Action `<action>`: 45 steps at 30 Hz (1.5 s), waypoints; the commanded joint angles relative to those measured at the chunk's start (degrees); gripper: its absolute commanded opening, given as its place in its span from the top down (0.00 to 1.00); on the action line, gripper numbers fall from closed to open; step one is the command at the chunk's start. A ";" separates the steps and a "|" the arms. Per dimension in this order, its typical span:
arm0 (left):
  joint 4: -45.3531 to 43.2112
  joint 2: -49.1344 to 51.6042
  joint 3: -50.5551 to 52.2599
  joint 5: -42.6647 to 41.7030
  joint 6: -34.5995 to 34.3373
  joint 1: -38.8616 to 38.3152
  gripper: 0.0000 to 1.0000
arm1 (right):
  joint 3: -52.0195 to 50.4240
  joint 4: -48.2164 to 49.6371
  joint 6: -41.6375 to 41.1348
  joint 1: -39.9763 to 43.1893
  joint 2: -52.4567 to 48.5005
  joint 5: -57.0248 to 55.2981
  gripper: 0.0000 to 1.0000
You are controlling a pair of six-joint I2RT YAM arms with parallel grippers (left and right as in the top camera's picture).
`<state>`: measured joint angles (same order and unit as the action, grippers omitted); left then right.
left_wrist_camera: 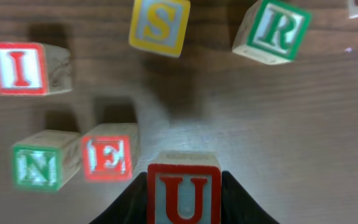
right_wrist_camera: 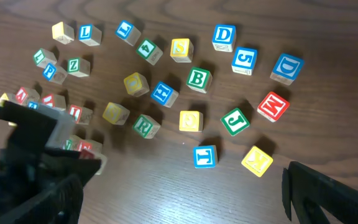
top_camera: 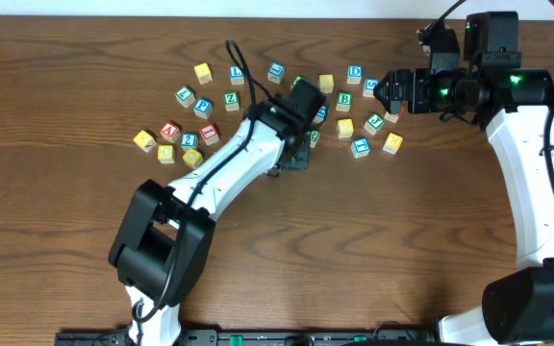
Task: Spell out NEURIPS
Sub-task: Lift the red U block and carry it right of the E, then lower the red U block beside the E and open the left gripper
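Just beside held U cube (left_wrist_camera: pixel 184 194): E cube (left_wrist_camera: pixel 109 159).

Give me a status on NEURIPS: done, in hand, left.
Done: N and E sit side by side. In hand: the left gripper clamps U just right of E, not yet in line with them. Left: R, I and S lie scattered beyond; P cannot be made out. The right gripper hangs open, empty.
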<state>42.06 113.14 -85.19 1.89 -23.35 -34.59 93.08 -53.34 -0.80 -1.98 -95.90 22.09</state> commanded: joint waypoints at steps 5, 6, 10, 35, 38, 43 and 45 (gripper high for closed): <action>-9.27 0.35 7.67 1.20 0.81 -0.11 0.70 | 0.92 -0.09 0.66 0.39 -0.02 -0.09 0.01; -10.36 0.35 8.26 1.20 0.81 -0.11 0.70 | 0.92 -0.09 0.66 0.39 -0.02 -0.09 0.01; -13.07 0.92 9.29 2.40 0.81 -0.11 0.70 | 0.92 -0.09 0.66 0.39 -0.02 -0.09 0.01; -12.37 3.23 6.93 4.57 0.33 0.00 0.56 | 0.92 -0.11 0.66 0.39 -0.02 -0.09 0.01; -12.37 2.75 5.88 4.59 0.35 0.02 0.56 | 0.92 -0.09 0.66 0.39 -0.02 -0.09 0.01; -12.39 0.15 5.38 4.59 0.35 0.07 0.56 | 0.92 -0.09 0.66 0.39 -0.02 -0.09 0.01; -12.37 -1.25 5.38 4.61 0.37 0.07 0.56 | 0.92 -0.09 0.66 0.39 -0.02 -0.09 0.01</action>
<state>29.54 115.46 -78.26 6.35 -22.72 -34.61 93.08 -53.32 -0.78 -1.98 -95.90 22.09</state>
